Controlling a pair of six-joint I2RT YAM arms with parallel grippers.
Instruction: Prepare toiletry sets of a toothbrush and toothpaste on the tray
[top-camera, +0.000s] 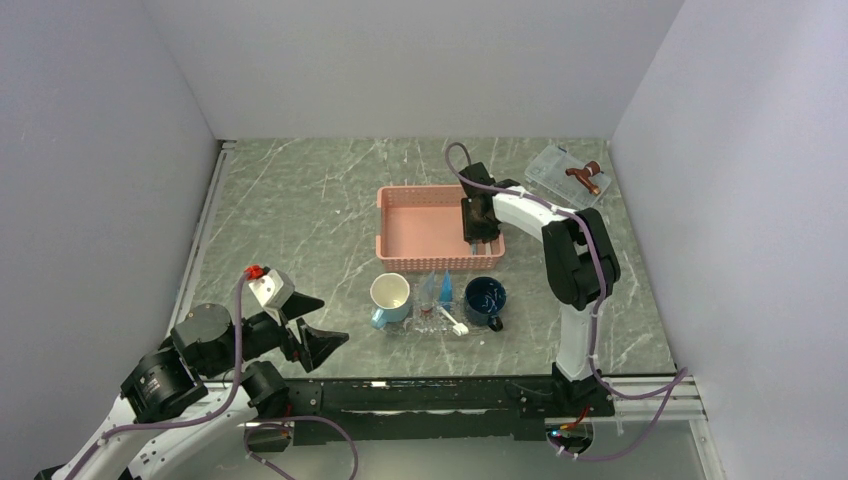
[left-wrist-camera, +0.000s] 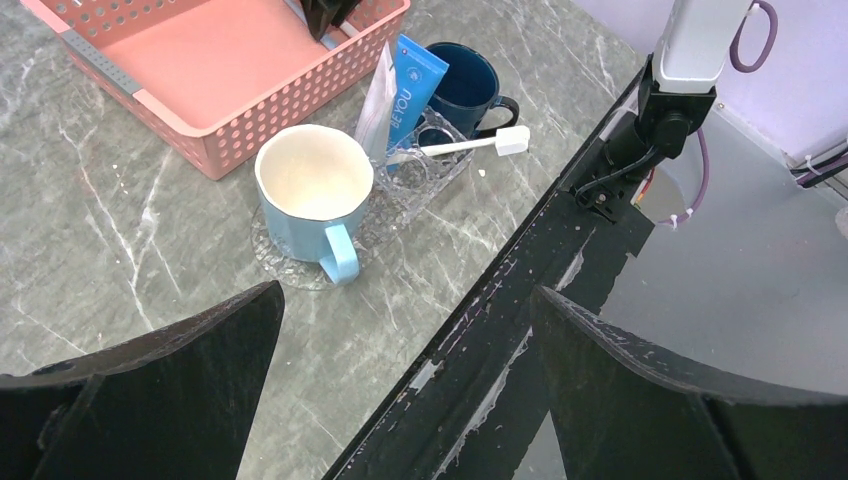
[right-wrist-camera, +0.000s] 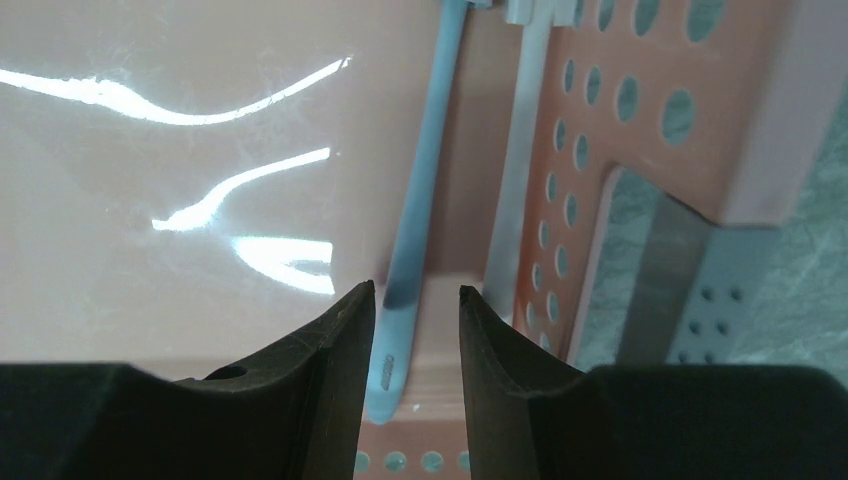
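Robot lab test cell, not a home. Plain pale panel walls (top-camera: 100, 150) box in a grey marble-look counter (top-camera: 300, 200) on three sides. The left arm (top-camera: 200, 350) and right arm (top-camera: 570, 260) are bolted to a black rail (top-camera: 420, 395) at the near edge, with purple cables (top-camera: 600, 290) exposed. Staged props: pink basket (top-camera: 425, 225), pale mug (top-camera: 390, 298), dark blue mug (top-camera: 485, 298).

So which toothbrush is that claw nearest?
The pale blue toothbrush lying between the tips of the right claw; the whiter one rests against the basket wall.

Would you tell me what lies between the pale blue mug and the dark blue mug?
Two flat toothpaste tubes and a white toothbrush on the clear tray, clearest in the left wrist view.
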